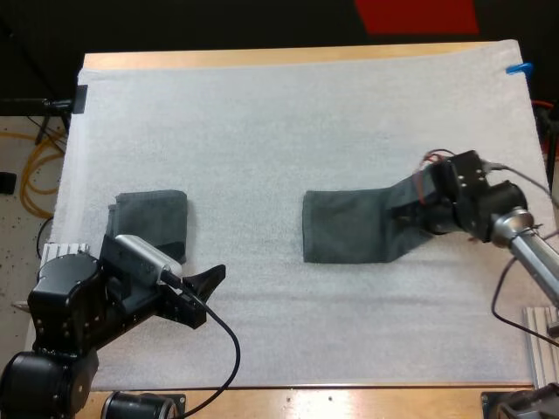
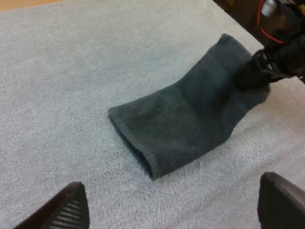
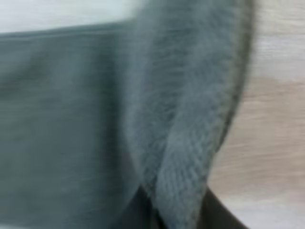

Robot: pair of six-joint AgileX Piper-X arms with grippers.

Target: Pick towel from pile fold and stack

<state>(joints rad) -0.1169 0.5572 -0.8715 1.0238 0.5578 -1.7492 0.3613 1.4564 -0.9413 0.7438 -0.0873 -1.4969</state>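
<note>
Fold step judged to be in hand, stacking not yet done. The dark grey-green towel (image 1: 348, 229) is laid flat on the white mat (image 1: 262, 131), with one end raised off the mat. That raised end is pinched by the right gripper (image 1: 410, 206), and cloth is seen clamped between its fingers (image 3: 217, 212) from both sides. The end of the towel away from the right gripper is flat, and a doubled edge is seen there in the left wrist view.

The left gripper (image 1: 205, 281) is held well apart from the towel, on the side opposite the pinched end, slightly toward the camera. Its fingers (image 2: 66, 210) are spread wide and nothing is gripped. A folded towel (image 1: 150, 218) is placed beyond that same flat end, well apart from the towel, partly covered by the left arm in the high view.

Next move, as judged: the pinched end is to be carried over the towel toward its flat end, kept square with the edges, then released. A skewed fold is risked if the cloth is dragged. After that, the towel is to be moved onto the folded towel.
</note>
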